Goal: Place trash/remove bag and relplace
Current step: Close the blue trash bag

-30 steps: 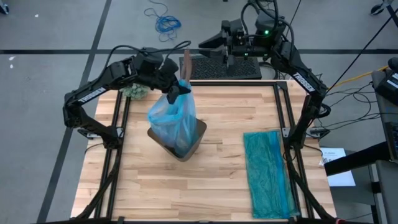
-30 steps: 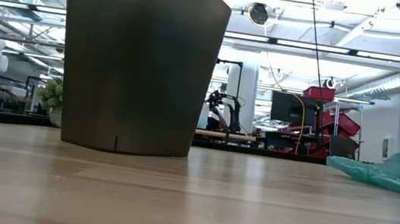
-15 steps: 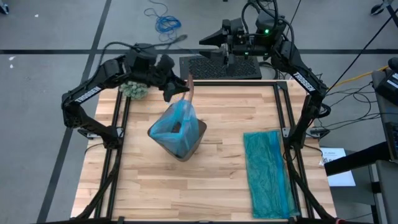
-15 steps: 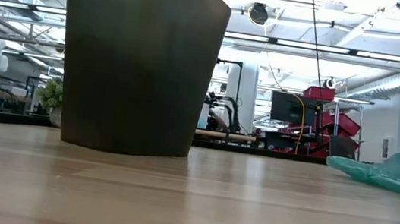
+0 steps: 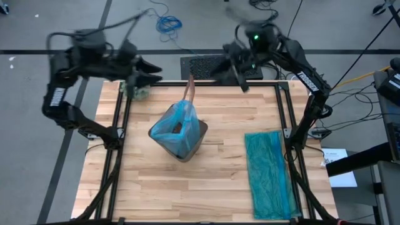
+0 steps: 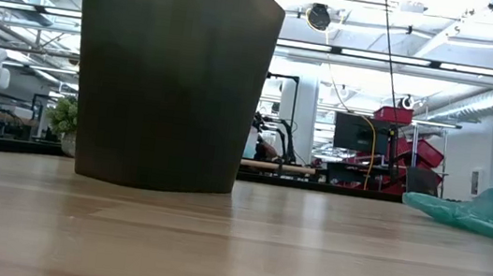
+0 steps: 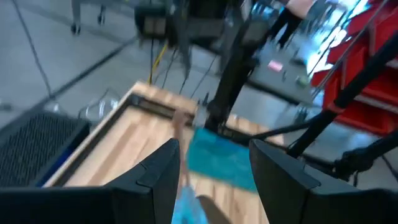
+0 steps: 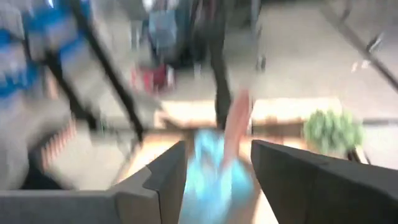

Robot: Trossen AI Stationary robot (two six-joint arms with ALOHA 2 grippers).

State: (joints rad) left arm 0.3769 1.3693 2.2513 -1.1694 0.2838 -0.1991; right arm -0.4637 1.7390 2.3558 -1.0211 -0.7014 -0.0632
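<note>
High view: the bag (image 5: 177, 124), a thin sky-blue liner, sits in the dark bin (image 5: 199, 142) near the middle of the table (image 5: 156, 187), its top gathered to a loose peak with its brown drawstring loop rising from the rim. The left gripper (image 5: 150, 70) hangs over the far-left table edge, near the green plant (image 5: 139, 92), released and holding nothing. The right gripper (image 5: 240, 76) is over the far edge, right of the bag, also empty, fingers apart. A teal bag (image 5: 270, 173) lies flat at the right.

Low view: the bin's dark wall (image 6: 174, 73), the green plant and a corner of the teal bag (image 6: 487, 210) show; neither gripper appears.

Left wrist view: open fingers (image 7: 158, 174) frame the bag (image 7: 189, 208) below and the teal bag (image 7: 224, 158) beyond.

Right wrist view: spread fingers (image 8: 165, 177) look toward the bag (image 8: 214, 168), with the plant (image 8: 333, 132) off to one side.

The liner looks light, limp and slippery; I judge it best pinched at the bunched top, where the plastic is several layers thick, and lifted gently so it neither tears nor spills
</note>
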